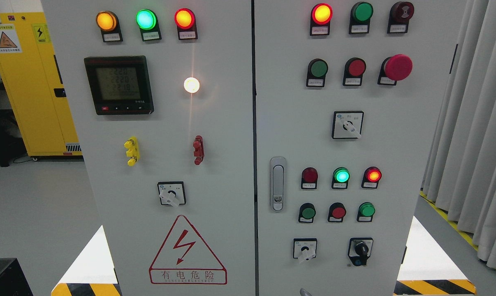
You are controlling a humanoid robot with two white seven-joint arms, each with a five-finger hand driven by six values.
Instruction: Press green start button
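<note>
A grey electrical cabinet (231, 164) with two doors fills the head view. On the right door there is a green push button (318, 68) in the upper row, beside a red button (356, 68) and a red mushroom stop button (397, 67). Lower down sit another green button (308, 212), a red button (338, 212) and a third green button (367, 210). Above them a green lamp (341, 176) is lit. Only the tip of one of my grippers shows at the bottom edge of the view.
The left door carries a digital meter (119, 85), lit lamps (145, 19), a selector switch (171, 194) and a red hazard triangle (187, 250). A door handle (277, 183) sits near the seam. A yellow cabinet (30, 82) stands left, grey curtains (474, 135) right.
</note>
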